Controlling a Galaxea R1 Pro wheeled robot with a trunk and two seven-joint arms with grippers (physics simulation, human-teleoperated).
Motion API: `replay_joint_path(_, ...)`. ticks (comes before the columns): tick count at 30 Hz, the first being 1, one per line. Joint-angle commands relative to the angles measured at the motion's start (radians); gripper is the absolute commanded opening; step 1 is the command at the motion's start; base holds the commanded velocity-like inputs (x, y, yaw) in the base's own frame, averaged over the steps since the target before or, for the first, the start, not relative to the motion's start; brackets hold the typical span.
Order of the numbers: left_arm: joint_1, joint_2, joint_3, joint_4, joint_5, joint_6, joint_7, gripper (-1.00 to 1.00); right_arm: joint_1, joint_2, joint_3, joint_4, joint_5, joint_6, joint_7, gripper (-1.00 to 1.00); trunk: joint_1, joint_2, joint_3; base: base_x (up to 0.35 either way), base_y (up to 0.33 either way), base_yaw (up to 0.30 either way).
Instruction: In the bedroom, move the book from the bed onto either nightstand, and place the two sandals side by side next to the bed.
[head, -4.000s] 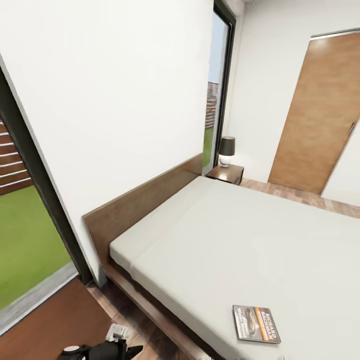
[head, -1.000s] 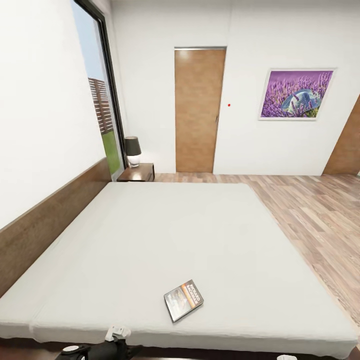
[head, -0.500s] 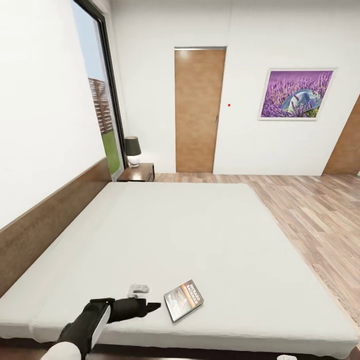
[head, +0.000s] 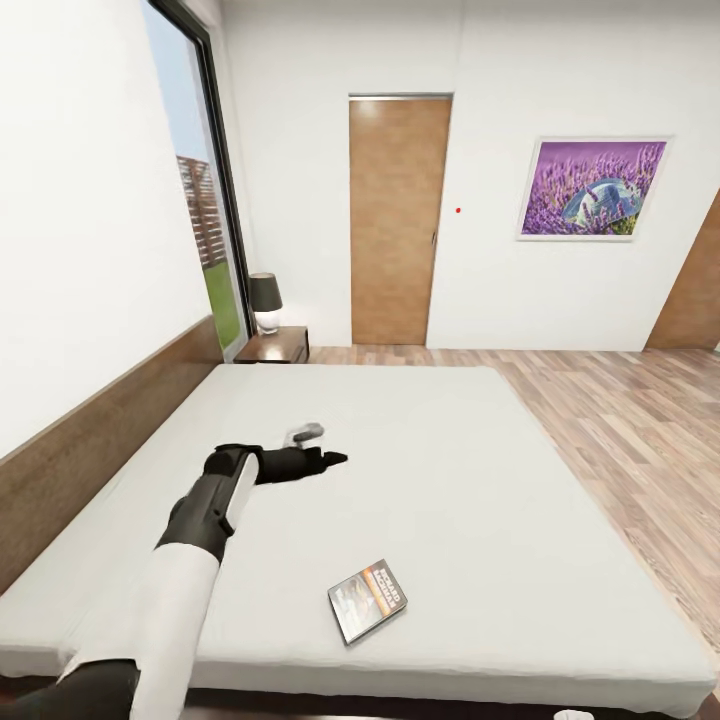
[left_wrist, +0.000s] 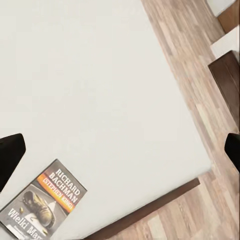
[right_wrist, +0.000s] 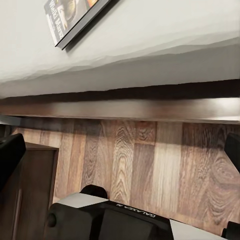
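The book is seen lying flat on the pale mattress of the bed, low in the frame near its front edge. Above and left of it, the left gripper is held over the mattress, fingers parted and empty. The right gripper's fingers are spread apart over the floor. A nightstand with a lamp stands at upper left.

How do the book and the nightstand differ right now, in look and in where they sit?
The book is thin, dark-covered with white lettering, lying flat on the bed near its closer edge; the nightstand is a boxy dark wood table on the floor beyond the bed's far corner, bearing a lamp. Neither is being touched.
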Motion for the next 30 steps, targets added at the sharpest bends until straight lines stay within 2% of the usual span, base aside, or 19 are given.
replay_joint_path(1, -0.014, -0.001, 0.005, -0.001, 0.013, 0.023, 0.004, 1.00, -0.002, 0.000, 0.003, 0.005, -0.009, -0.004, 0.004, 1.00, 0.000, -0.001, -0.002, 0.000, 0.000, 0.000)
replay_joint_path(2, -0.042, 0.000, 0.006, -0.003, 0.031, 0.055, 0.016, 1.00, -0.002, 0.000, 0.003, 0.005, -0.009, -0.004, 0.004, 1.00, 0.000, -0.001, -0.002, 0.000, 0.000, 0.000)
replay_joint_path(4, -0.074, 0.000, 0.007, -0.002, 0.046, 0.083, 0.035, 1.00, -0.002, 0.000, 0.003, 0.005, -0.009, -0.004, 0.004, 1.00, 0.000, -0.001, -0.002, 0.000, 0.000, 0.000)
replay_joint_path(5, -0.107, 0.000, 0.008, -0.001, 0.056, 0.101, 0.064, 1.00, -0.002, -0.001, 0.003, 0.005, -0.009, -0.004, 0.004, 1.00, 0.000, -0.001, -0.002, 0.000, 0.000, 0.000)
replay_joint_path(7, -0.135, -0.001, 0.008, 0.001, 0.064, 0.112, 0.098, 1.00, -0.002, -0.001, 0.003, 0.005, -0.009, -0.004, 0.004, 1.00, 0.000, -0.001, -0.002, 0.000, 0.000, 0.000)
replay_joint_path(8, -0.154, -0.001, 0.009, 0.003, 0.069, 0.118, 0.138, 1.00, -0.002, -0.001, 0.003, 0.005, -0.009, -0.004, 0.004, 1.00, 0.000, -0.001, -0.002, 0.000, 0.000, 0.000)
replay_joint_path(12, -0.178, -0.002, 0.012, 0.029, 0.076, 0.121, 0.242, 1.00, -0.002, -0.001, 0.003, 0.005, -0.009, -0.004, 0.004, 1.00, 0.000, -0.001, -0.002, 0.000, 0.000, 0.000)
replay_joint_path(14, -0.184, -0.002, 0.017, 0.072, 0.077, 0.100, 0.305, 1.00, -0.002, -0.001, 0.003, 0.005, -0.009, -0.004, 0.004, 1.00, 0.000, -0.001, -0.002, 0.000, 0.000, 0.000)
replay_joint_path(16, -0.187, 0.000, 0.033, 0.132, 0.079, 0.044, 0.359, 1.00, -0.002, -0.001, 0.003, 0.005, -0.009, -0.004, 0.004, 1.00, 0.000, -0.001, -0.002, 0.000, 0.000, 0.000)
replay_joint_path(17, -0.188, 0.001, 0.052, 0.174, 0.083, -0.007, 0.381, 1.00, -0.002, -0.001, 0.003, 0.005, -0.009, -0.004, 0.004, 1.00, 0.000, -0.001, -0.002, 0.000, 0.000, 0.000)
replay_joint_path(19, -0.188, 0.003, 0.074, 0.211, 0.090, -0.053, 0.396, 1.00, -0.002, -0.001, 0.003, 0.005, -0.009, -0.004, 0.004, 1.00, 0.000, -0.001, -0.002, 0.000, 0.000, 0.000)
replay_joint_path(20, -0.189, 0.006, 0.098, 0.242, 0.097, -0.086, 0.405, 1.00, -0.002, 0.000, 0.003, 0.005, -0.009, -0.004, 0.004, 1.00, 0.000, -0.001, -0.002, 0.000, 0.000, 0.000)
replay_joint_path(23, -0.189, 0.017, 0.140, 0.293, 0.112, -0.126, 0.416, 1.00, -0.002, 0.000, 0.003, 0.005, -0.009, -0.004, 0.004, 1.00, 0.000, -0.001, -0.002, 0.000, 0.000, 0.000)
replay_joint_path(30, -0.190, 0.014, 0.155, 0.318, 0.118, -0.144, 0.423, 1.00, -0.002, 0.000, 0.003, 0.005, -0.009, -0.004, 0.004, 1.00, 0.000, -0.001, -0.002, 0.000, 0.000, 0.000)
